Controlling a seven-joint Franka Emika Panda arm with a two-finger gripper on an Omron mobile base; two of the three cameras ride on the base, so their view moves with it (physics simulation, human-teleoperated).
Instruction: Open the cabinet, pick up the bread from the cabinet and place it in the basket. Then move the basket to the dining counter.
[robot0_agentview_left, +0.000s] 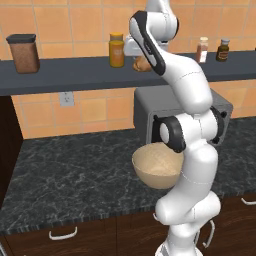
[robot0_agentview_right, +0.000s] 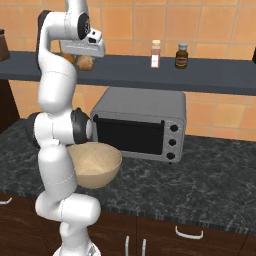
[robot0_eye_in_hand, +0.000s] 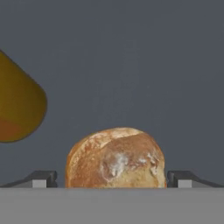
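Note:
The bread (robot0_eye_in_hand: 116, 159), a round golden-brown bun, rests on the cabinet's dark grey shelf (robot0_agentview_left: 65, 75); it is also seen from both sides of the arm as the bun (robot0_agentview_left: 141, 65) (robot0_agentview_right: 86, 62). My gripper (robot0_eye_in_hand: 111, 179) is raised to the shelf and open, one dark fingertip (robot0_eye_in_hand: 41, 178) on each side of the bun, neither touching it. The tan basket (robot0_agentview_left: 155, 181) (robot0_agentview_right: 100, 180) stands on the black marbled counter (robot0_agentview_left: 65, 175) below, right in front of my arm. The dining counter is out of view.
An orange-yellow jar (robot0_agentview_left: 116, 50) (robot0_eye_in_hand: 17, 105) stands close beside the bun. Further along the shelf are a brown canister (robot0_agentview_left: 24, 52) and two spice bottles (robot0_agentview_right: 155, 54) (robot0_agentview_right: 181, 55). A grey toaster oven (robot0_agentview_right: 140, 125) sits behind the basket.

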